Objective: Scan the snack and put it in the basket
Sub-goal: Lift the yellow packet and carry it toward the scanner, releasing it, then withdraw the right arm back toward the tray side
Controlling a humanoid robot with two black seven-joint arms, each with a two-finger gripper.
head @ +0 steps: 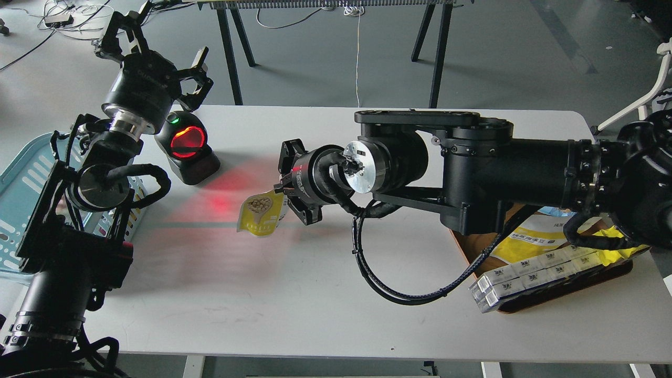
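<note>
The snack (258, 214), a yellow and white pouch with a round picture of beige balls, hangs above the table's middle left. My right gripper (285, 197) is shut on its right edge. A black scanner (187, 147) with a glowing red window stands at the table's back left and throws red light on the table toward the pouch. The light blue basket (23, 181) sits left of the table, mostly hidden behind my left arm. My left gripper (157, 37) is open and empty, raised above and behind the scanner.
A brown wooden tray (577, 281) at the right holds a flat yellow-white pouch (535, 239), a long box pack (530, 275) and a yellow wrapper (619, 252). My right arm spans the table's right half. Table legs and cables show behind.
</note>
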